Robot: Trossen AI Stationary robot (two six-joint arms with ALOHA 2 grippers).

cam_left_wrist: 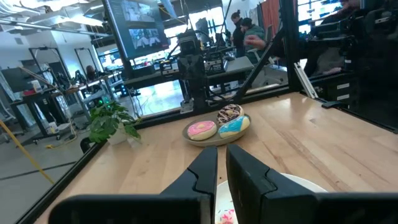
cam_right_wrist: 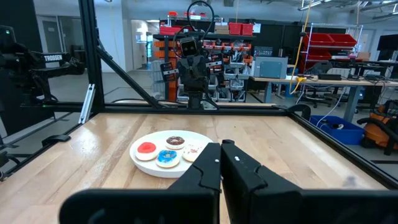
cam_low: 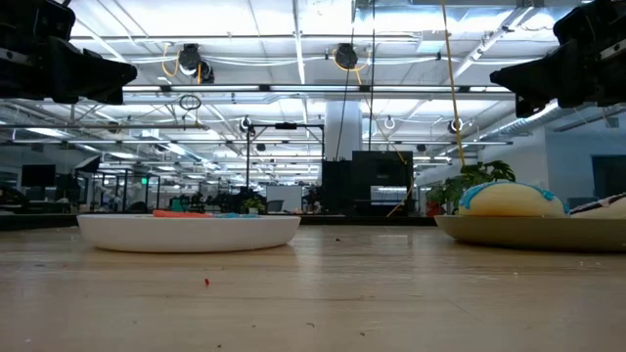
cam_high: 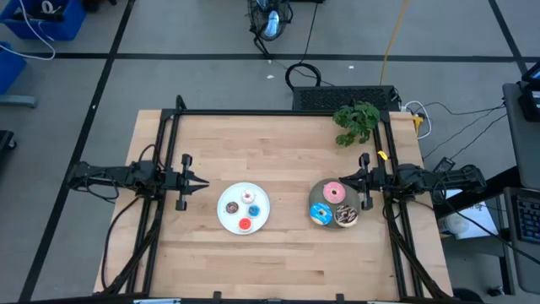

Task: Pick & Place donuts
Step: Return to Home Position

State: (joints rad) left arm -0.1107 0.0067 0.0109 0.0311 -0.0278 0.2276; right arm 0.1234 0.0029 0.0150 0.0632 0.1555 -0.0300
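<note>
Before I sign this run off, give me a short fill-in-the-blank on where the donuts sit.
1. The white round plate holds ___ small toy ring donuts.
2. The grey-green round plate holds ___ large donuts: a pink-frosted donut, a blue-frosted donut and a dark chocolate sprinkled donut.
3. The large donut nearest the right gripper is the ___ one.
4. The left gripper, slightly open, holds ___.
Missing words: four; three; pink; nothing.
</note>
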